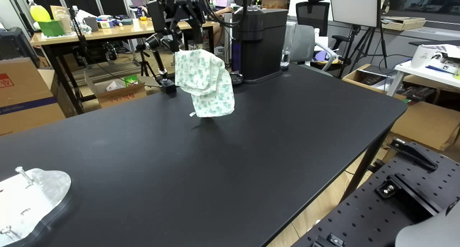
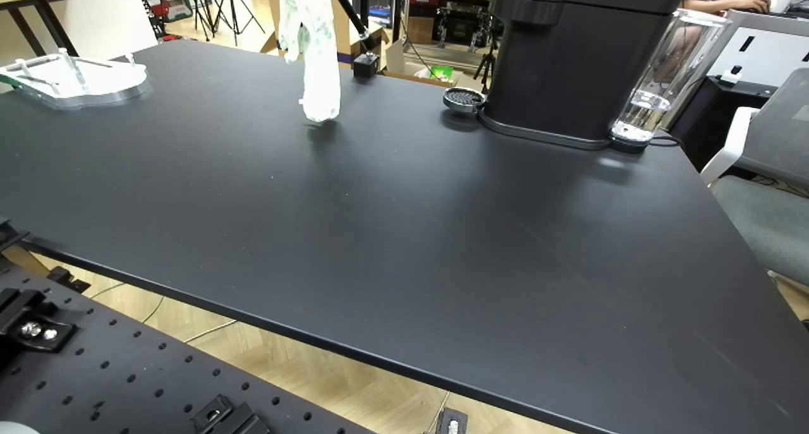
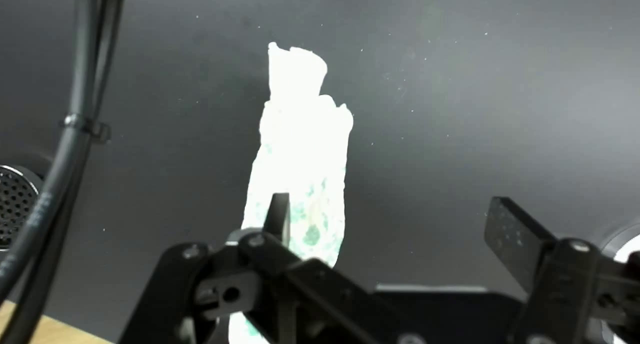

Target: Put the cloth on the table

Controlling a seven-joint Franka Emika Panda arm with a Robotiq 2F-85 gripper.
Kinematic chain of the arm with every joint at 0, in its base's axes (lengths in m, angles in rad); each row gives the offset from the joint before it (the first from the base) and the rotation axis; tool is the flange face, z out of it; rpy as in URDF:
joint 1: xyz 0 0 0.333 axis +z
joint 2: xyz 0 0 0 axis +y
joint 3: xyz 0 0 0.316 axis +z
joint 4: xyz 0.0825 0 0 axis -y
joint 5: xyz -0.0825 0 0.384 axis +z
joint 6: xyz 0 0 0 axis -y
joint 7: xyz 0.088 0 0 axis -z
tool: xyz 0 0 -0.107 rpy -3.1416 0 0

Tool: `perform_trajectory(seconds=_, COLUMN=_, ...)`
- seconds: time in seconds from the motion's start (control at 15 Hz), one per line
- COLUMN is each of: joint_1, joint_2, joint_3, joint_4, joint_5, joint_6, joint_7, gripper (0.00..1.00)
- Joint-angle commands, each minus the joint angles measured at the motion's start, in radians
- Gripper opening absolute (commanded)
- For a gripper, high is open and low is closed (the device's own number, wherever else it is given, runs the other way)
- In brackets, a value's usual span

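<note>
Cloth is upright near the coffee machine, lower edge at or just above the table, which spreads broadly from machine to long edge; the gripper has wide-set fingers.

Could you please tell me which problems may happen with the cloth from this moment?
The end effector is open while the cloth hangs above the table, so the cloth may land crumpled. In the wrist view, one finger overlaps the cloth and might snag it.
</note>
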Motion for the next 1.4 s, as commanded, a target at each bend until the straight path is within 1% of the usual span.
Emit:
perform_trajectory(seconds=0.0, joint_1=-0.011, joint_2=0.025, joint_3=-0.007, joint_4=0.033, joint_5=0.031, joint_6=-0.016, joint_7=0.056, gripper=1.00)
perform_trajectory(seconds=0.53, joint_1=-0.018, joint_2=0.053, joint_3=-0.027, joint_4=0.061, joint_5=0.016, joint_6=-0.028, joint_7=0.081, gripper=1.00)
perform_trajectory(seconds=0.6, joint_1=-0.019, joint_2=0.056, joint_3=-0.028, joint_4=0.064, joint_5=0.018, joint_6=-0.028, joint_7=0.081, gripper=0.92)
perform_trajectory(seconds=0.67, joint_1=-0.019, joint_2=0.060, joint_3=-0.029, joint_4=0.067, joint_5=0.018, joint_6=-0.028, joint_7=0.082, gripper=0.72)
perform_trajectory(seconds=0.73, joint_1=-0.020, joint_2=0.064, joint_3=-0.030, joint_4=0.070, joint_5=0.021, joint_6=-0.026, joint_7=0.082, gripper=0.67)
perform_trajectory(seconds=1.0, joint_1=-0.025, joint_2=0.076, joint_3=-0.033, joint_4=0.086, joint_5=0.024, joint_6=-0.023, joint_7=0.085, gripper=0.37)
perform_trajectory(seconds=1.27, joint_1=-0.031, joint_2=0.079, joint_3=-0.043, joint_4=0.103, joint_5=0.021, joint_6=-0.020, joint_7=0.088, gripper=0.11)
perform_trajectory(seconds=1.33, joint_1=-0.033, joint_2=0.078, joint_3=-0.044, joint_4=0.105, joint_5=0.021, joint_6=-0.019, joint_7=0.088, gripper=0.03)
